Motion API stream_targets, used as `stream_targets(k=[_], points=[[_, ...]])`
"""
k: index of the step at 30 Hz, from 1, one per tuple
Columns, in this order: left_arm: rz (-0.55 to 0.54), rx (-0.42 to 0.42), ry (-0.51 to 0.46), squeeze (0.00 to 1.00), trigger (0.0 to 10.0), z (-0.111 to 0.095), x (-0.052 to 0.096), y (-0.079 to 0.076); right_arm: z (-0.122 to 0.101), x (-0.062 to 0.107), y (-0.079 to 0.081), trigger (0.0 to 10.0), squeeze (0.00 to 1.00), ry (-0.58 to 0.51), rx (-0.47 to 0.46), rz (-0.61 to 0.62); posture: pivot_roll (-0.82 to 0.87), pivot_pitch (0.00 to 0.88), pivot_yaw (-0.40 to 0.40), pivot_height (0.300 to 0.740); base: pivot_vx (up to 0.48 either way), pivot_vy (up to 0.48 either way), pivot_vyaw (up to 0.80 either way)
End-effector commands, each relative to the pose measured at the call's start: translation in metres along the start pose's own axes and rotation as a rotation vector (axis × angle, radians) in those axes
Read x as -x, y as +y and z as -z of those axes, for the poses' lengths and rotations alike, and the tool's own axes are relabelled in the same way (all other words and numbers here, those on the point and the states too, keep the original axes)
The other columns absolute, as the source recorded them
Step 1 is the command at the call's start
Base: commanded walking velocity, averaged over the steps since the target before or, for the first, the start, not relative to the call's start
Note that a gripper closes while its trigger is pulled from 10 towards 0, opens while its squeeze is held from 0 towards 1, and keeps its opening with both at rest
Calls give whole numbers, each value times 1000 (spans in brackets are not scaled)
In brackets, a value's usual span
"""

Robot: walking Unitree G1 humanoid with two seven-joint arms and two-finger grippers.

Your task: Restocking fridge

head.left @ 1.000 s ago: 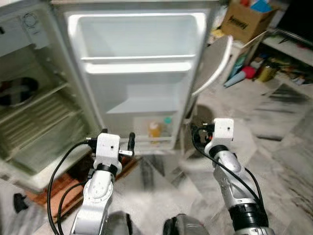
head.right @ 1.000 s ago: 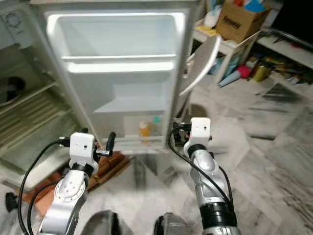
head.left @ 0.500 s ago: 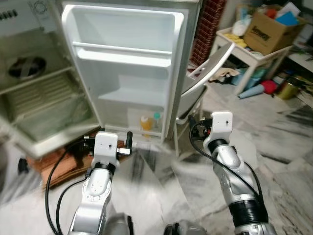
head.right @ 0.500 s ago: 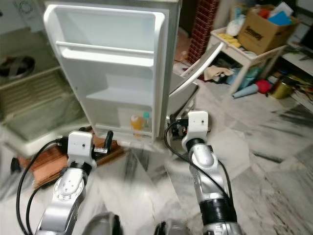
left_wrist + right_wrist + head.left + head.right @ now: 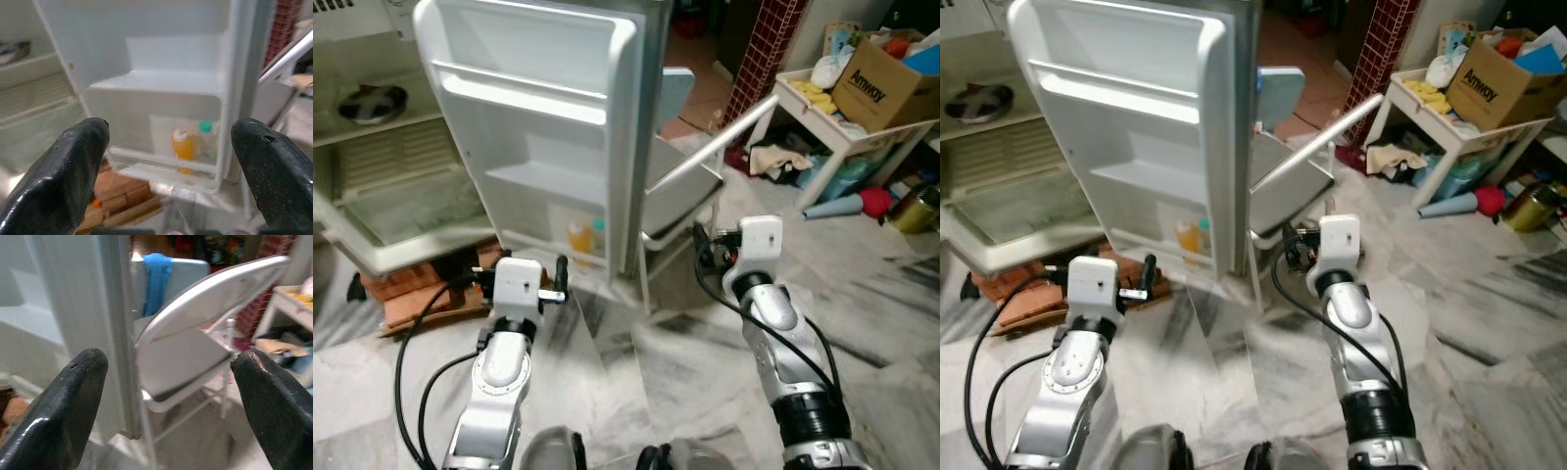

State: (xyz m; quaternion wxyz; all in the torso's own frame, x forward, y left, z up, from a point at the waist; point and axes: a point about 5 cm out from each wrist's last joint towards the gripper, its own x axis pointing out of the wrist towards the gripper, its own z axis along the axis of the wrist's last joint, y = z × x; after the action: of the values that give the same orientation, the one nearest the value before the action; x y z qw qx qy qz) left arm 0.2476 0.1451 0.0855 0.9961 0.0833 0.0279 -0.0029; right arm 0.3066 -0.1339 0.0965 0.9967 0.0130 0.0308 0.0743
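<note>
Fridge door [image 5: 538, 127] stands swung wide open, its inner shelves facing the robot, so the racks are reachable w/o any further pull. Nearly bare: only an orange juice bottle [image 5: 185, 143] and a clear bottle w/ a green cap [image 5: 206, 138] stand upright side by side in the lowest door rack, kept in by the rail in front. Fridge body [image 5: 382, 186] is to the robot's left, wire shelf and glass shelf visible, a dark round dish on an upper shelf.

Left pincer [image 5: 171, 161] is held low in front of the door, fingers spread wide, nothing between them; it looks straight at the bottom rack. Right pincer [image 5: 171, 391] is likewise wide open and empty, aimed past the door edge at a grey folding chair [image 5: 690, 181] w/ a blue cloth [image 5: 157, 276] over its back, just beside the door.

Stock to load is prob. off to the right: a white side desk [image 5: 832, 122] carries a cardboard box [image 5: 886, 83] and yellow items, well apart from the fridge. Both arms carry nothing, so judging by that, a fetch comes first. Chair sits between the two, a likely snag.
</note>
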Motion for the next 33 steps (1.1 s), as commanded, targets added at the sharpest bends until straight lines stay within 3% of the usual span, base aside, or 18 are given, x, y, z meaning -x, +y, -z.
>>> stream_targets(k=[1,5,12,21,33], points=[[-20,-5,-1,0,10000,1,0,2,-5,-2,2,10000,0,-20,8,-19,91,111,-25,740,337,-337,800],[-58,21,-23,0,10000,-3,-1,7,-6,-4,6,10000,0,-30,-13,-50,92,108,-25,740,413,-76,800],[-87,26,-21,0,10000,-2,0,11,-20,2,14,10000,0,-155,74,-109,94,104,-26,740,452,0,725],[-127,54,11,0,10000,5,5,19,-19,7,6,10000,0,-165,103,-102,89,114,-26,740,434,0,460],[-78,93,21,0,10000,5,7,9,-19,5,4,10000,0,-166,101,-97,94,121,-27,740,0,0,0]])
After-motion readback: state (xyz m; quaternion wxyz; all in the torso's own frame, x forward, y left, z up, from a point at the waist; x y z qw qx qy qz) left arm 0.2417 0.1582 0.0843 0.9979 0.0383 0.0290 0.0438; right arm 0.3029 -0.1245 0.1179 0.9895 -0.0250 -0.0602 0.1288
